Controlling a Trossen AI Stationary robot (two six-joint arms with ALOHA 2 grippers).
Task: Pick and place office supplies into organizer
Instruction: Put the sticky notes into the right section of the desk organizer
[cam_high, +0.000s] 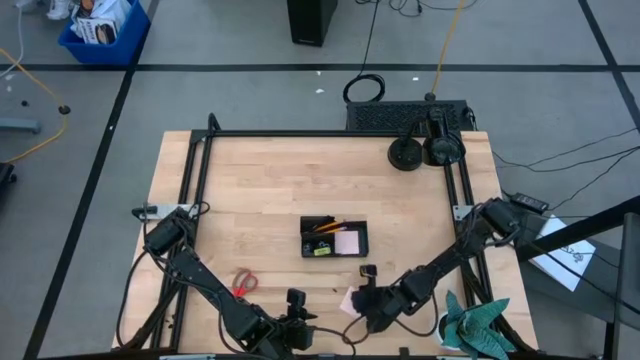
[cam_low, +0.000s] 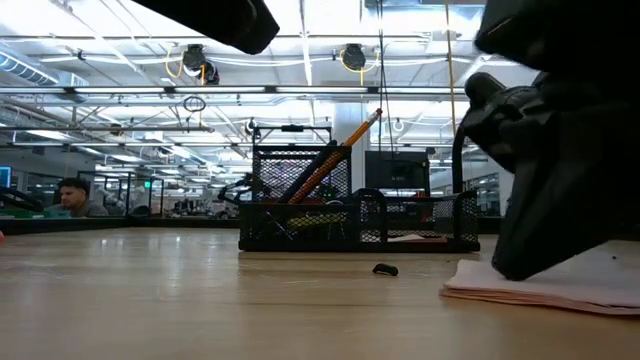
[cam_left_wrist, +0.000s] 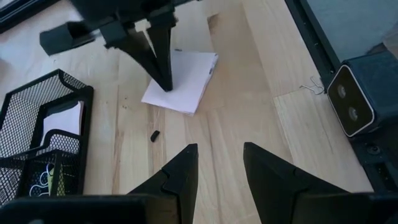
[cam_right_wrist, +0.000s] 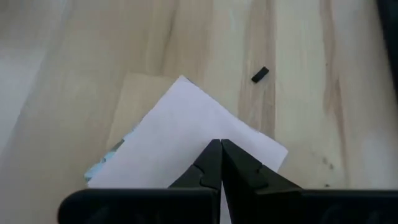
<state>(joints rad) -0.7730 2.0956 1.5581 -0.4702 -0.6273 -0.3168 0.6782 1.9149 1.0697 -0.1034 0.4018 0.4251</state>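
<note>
Right wrist view shows the right gripper (cam_right_wrist: 220, 163) with fingers pressed together, tips on the pale pad (cam_right_wrist: 186, 137) near the organizer (cam_high: 334, 238) — the left gripper (cam_left_wrist: 219, 168) hovers open, holding nothing, a tiny black clip (cam_left_wrist: 155, 134) just ahead.

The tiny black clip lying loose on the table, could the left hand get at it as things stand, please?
Probably yes: the left hand is open, with only bare wood between it and the clip. The right hand rests on the sticky pad beyond.

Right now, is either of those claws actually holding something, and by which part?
The left gripper is open and empty. The right gripper is shut with its tips down on the paper pad; whether it pinches a sheet cannot be told.
</note>
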